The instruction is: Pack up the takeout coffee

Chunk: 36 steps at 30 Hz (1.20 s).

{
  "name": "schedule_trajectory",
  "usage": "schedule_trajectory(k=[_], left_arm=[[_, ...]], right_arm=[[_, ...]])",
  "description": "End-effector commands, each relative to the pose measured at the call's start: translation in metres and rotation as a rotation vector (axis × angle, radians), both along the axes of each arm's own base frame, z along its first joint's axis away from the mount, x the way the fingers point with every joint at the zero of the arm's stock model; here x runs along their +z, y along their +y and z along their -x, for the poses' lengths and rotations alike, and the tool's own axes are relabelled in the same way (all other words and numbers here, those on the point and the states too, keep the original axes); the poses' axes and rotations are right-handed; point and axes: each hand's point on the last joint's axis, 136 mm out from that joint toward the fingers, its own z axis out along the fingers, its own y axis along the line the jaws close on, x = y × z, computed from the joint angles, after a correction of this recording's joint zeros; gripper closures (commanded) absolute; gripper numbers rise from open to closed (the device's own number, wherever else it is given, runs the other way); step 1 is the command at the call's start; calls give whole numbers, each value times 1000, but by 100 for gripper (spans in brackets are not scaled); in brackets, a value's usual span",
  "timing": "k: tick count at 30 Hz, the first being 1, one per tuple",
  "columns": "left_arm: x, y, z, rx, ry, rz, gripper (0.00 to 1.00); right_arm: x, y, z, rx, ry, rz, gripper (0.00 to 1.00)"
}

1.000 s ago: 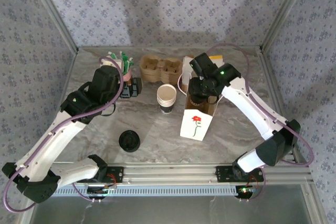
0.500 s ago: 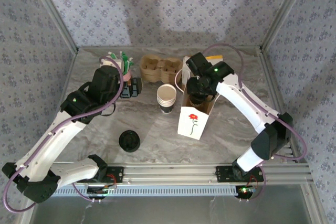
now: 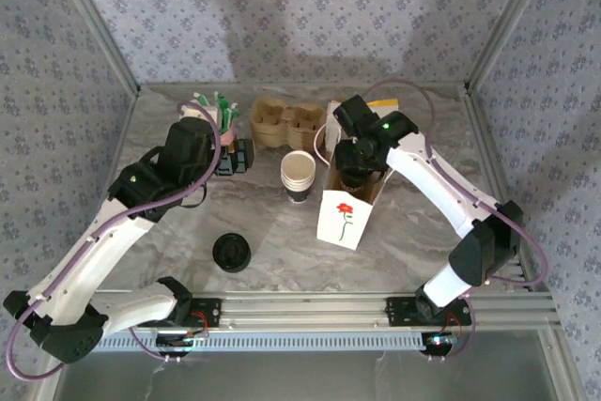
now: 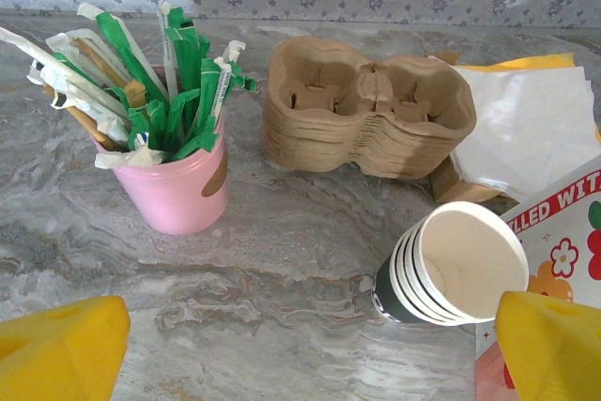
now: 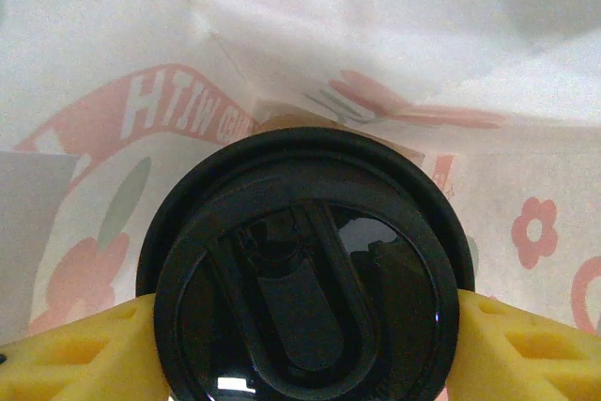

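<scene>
Soft, even light overall; small glare on the takeout coffee (image 5: 305, 274) lid, that close-up slightly blurred.

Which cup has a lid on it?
The coffee cup between the right arm's yellow fingers, inside the white bag. The stacked white cups are open, and the pink cup holds straws.

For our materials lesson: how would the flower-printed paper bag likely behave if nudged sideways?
The paper bag probably crumples rather than resists; its thin walls look translucent in the right wrist view. Tall and narrow, standing on a smooth tabletop, it likely slides or tips easily.
</scene>
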Motion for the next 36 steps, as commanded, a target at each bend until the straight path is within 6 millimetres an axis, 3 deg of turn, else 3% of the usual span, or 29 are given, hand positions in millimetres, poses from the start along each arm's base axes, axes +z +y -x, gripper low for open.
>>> schedule_trajectory(k=[1,16,36], left_arm=[[13,3,-1,5,-25,5,1],[14,3,0,5,-25,7,0],[15,3,0,5,-24,0,0]], right_arm=[[3,-8,-1,-11,-20,16,32],[5,-10,0,-12,-29,8,32],[-12,-11,-1,-15,-14,9,32]])
